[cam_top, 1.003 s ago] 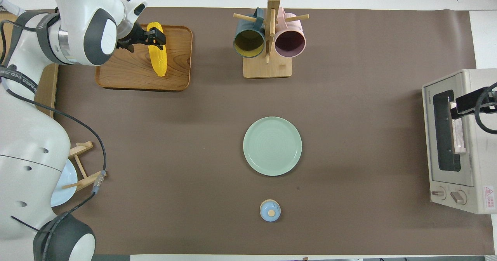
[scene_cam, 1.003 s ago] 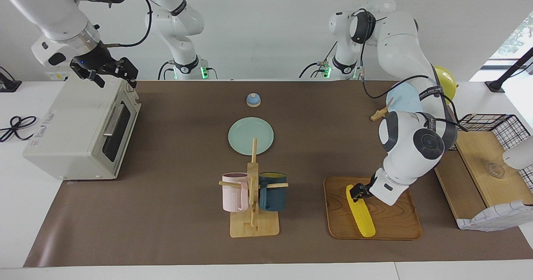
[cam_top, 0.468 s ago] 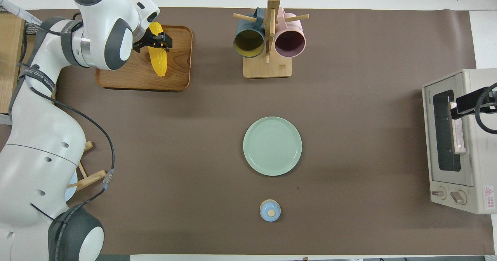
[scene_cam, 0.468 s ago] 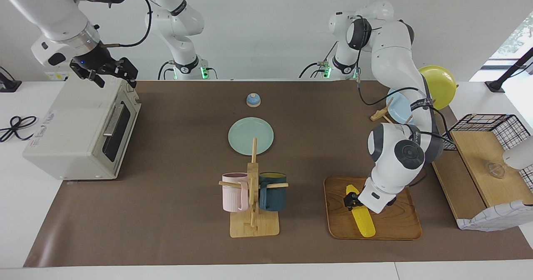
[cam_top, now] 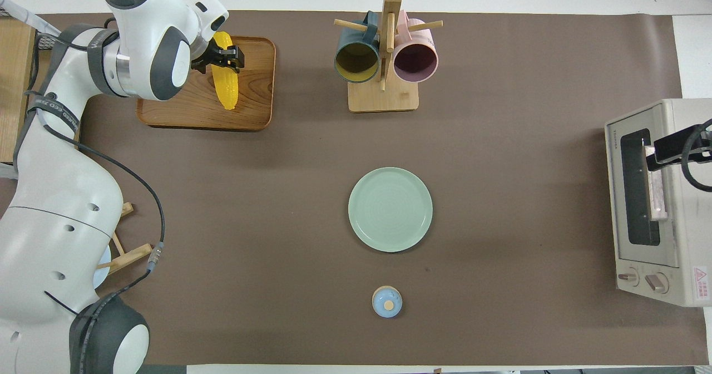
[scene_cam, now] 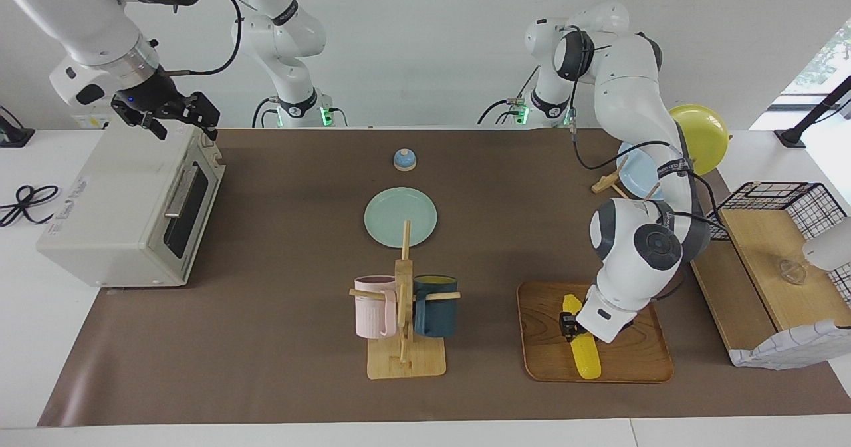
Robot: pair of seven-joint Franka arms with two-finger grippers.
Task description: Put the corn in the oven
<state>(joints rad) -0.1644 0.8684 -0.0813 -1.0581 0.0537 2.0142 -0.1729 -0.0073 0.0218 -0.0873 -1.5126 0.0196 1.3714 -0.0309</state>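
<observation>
In the facing view, the upper left of the frame holds the right gripper (scene_cam: 174,116), its black fingers spread apart with nothing between them, hanging over the top edge of the boxy off-white toaster oven (scene_cam: 126,211). The oven sits at the left of the frame on the brown table mat (scene_cam: 279,340), its dark glass door shut and the metal bar handle (scene_cam: 179,191) across it. In the middle of the frame, from top to bottom, are a small blue domed lid with a wooden knob (scene_cam: 404,159), a round pale green plate (scene_cam: 400,217), and a wooden mug rack (scene_cam: 404,314) carrying a pink mug (scene_cam: 373,306) and a dark blue mug (scene_cam: 435,304). At the lower right lies a rectangular wooden tray (scene_cam: 625,354) with the bright yellow corn cob (scene_cam: 584,354) lying on it crosswise. The left gripper (scene_cam: 568,322) is down on the cob's upper part, its fingers pinching the corn across its width. At the upper right stand a pale blue plate (scene_cam: 635,171) and a round yellow plate (scene_cam: 705,134) behind the left arm. At the right edge is a black wire basket (scene_cam: 804,197).
</observation>
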